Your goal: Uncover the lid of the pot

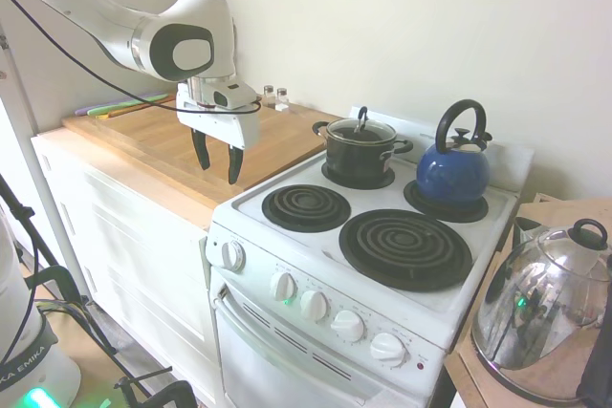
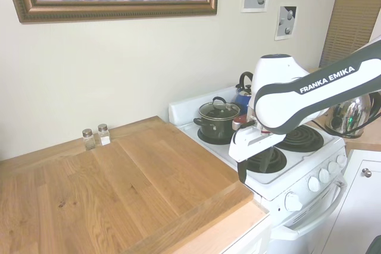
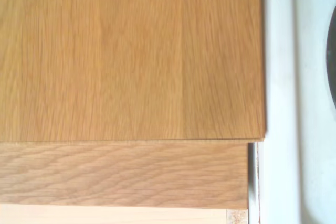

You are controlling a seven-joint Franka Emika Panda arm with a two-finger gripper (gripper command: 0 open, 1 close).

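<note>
1. I am hanging my gripper (image 1: 217, 161) above the wooden counter (image 1: 153, 155), near the counter edge that meets the stove (image 1: 449, 308); my jaws are standing open and holding nothing.
2. My wrist view is showing only counter wood and a strip of white stove top, so the lid is not under me yet.
3. The pot (image 1: 359, 152) is sitting on the stove's back burner on the counter side, with the lid (image 1: 361, 130) resting closed on it, its dark loop handle pointing up.
4. The blue kettle (image 1: 453, 171) is occupying the other back burner, just beside the pot but apart from it; both front burners are bare.
5. I am judging the task as barely begun: nothing is grasped and the lid is on. Left to do: crossing to the pot, closing on the loop handle, lifting the lid off, and setting it down.
</note>
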